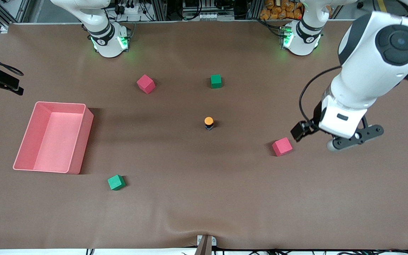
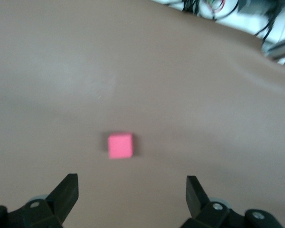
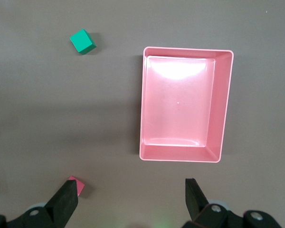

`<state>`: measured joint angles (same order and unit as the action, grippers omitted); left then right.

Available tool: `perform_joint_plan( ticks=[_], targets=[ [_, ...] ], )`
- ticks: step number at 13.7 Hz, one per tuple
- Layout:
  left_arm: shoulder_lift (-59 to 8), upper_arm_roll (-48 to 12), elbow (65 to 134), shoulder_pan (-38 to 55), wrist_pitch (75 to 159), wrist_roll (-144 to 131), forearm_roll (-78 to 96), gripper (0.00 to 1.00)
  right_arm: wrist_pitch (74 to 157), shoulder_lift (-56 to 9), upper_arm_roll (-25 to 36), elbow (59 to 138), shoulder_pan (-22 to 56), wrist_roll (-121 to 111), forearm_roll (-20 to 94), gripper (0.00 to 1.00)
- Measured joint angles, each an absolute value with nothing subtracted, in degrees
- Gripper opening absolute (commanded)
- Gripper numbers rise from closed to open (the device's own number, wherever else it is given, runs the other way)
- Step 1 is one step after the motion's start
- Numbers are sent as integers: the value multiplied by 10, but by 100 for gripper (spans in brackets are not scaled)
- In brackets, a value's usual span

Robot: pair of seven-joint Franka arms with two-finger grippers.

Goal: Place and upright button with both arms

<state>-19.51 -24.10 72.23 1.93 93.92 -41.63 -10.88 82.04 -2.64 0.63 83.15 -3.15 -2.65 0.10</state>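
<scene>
The button (image 1: 209, 123) stands upright near the middle of the brown table, its orange cap on top of the short black body. It shows in neither wrist view. The left arm (image 1: 367, 81) reaches out over its own end of the table, its hand hanging above the cloth beside a pink-red cube (image 1: 282, 146). In the left wrist view the left gripper (image 2: 132, 183) is open and empty, with that cube (image 2: 120, 145) on the cloth below. The right gripper (image 3: 132, 186) is open and empty, high over the table beside the pink bin (image 3: 226, 104).
The pink bin (image 1: 83, 141) sits toward the right arm's end. A green cube (image 1: 116, 182) lies nearer the front camera than the bin, also seen as the green cube (image 3: 82, 41). Another pink-red cube (image 1: 146, 84) and a second green cube (image 1: 216, 81) lie nearer the bases.
</scene>
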Motion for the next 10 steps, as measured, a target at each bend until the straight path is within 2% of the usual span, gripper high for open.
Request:
perform_joint_plan(
  ticks=[3, 10],
  targets=[
    [-147, -195, 730, 43, 886, -371, -51, 100, 820, -28, 6, 832, -32, -26, 1, 100],
    [-47, -57, 788, 38, 826, -184, -14, 100, 820, -32, 6, 832, -32, -26, 1, 100]
  ],
)
